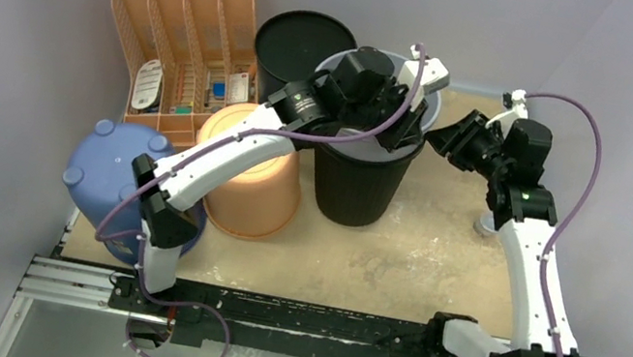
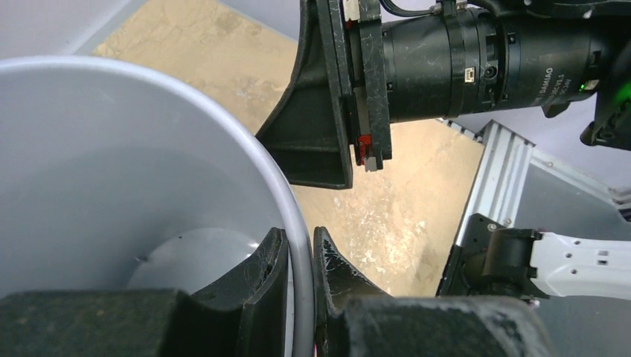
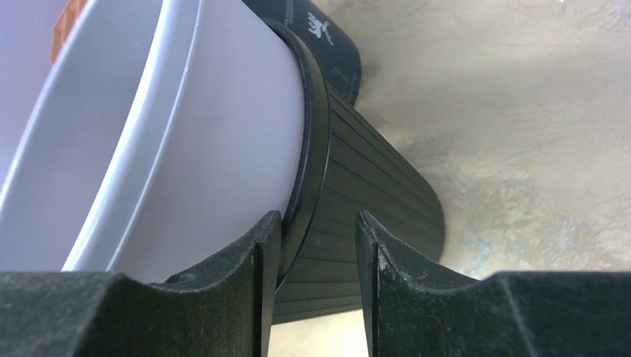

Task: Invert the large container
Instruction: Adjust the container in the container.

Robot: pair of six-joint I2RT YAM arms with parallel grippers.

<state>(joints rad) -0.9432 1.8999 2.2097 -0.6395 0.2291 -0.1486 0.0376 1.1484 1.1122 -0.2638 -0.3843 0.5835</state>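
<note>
- Pinched down on a rim, the left gripper point(image 1: 402, 117) reaches across the pale grey round plastic tub point(image 1: 434, 109) in the overhead view. The tub stands mouth-up, nested in the top of a black ribbed plastic bin point(image 1: 355, 185) towards the back of the sandy table point(image 1: 438, 249). The arm hides most of the tub.
- From the other side, the right gripper point(image 1: 437, 139) points its tips at the bin's right edge, just beside it.
- Crowding the left of the bin are an overturned orange plastic bucket point(image 1: 254, 177), which almost touches it, and an overturned blue bucket point(image 1: 103, 170) near the table's left edge. An orange slotted organiser tray point(image 1: 182, 27) and a black round container point(image 1: 303, 39) stand behind.
- On the left wrist camera, the tub's thin wall runs straight up between the fingers point(image 2: 260, 275), one inside the tub and one outside. The jaws are almost together, with only the wall in the gap, and both pads look pressed to it. The right gripper's black finger hangs just past the rim.
- On the right wrist camera, the jaws stand partly apart. The bin's thick black lip passes behind the left finger point(image 3: 253, 275), and ribbed wall fills the gap. I cannot tell whether either pad touches it. The grey tub rises out of the bin just left of the jaws.
</note>
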